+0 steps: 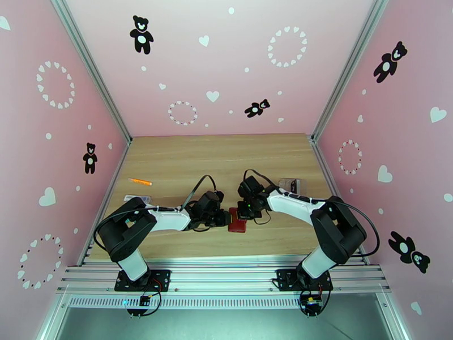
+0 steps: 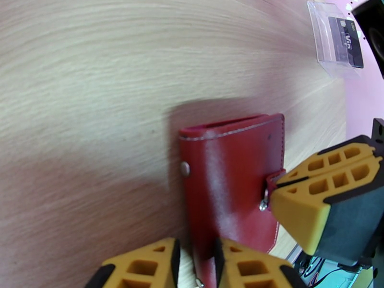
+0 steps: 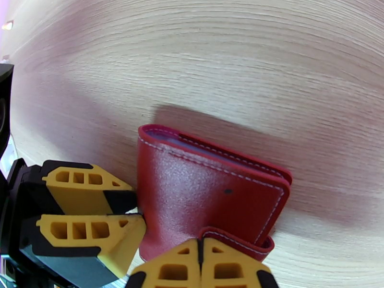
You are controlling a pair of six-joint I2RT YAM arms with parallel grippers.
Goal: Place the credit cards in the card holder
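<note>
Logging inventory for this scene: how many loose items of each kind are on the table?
Dark-red leather wallet: 1
Clear plastic case: 1
Dark card inside that case: 1
Orange pen-like stick: 1
White flat strip: 1
Total: 5

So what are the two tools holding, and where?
Both hold the card holder: left tool pinches one edge, right tool pinches the snap tab.

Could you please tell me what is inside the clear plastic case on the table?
A dark card with pale lettering lies inside the clear case. Whether more cards sit beneath it is hidden.
</note>
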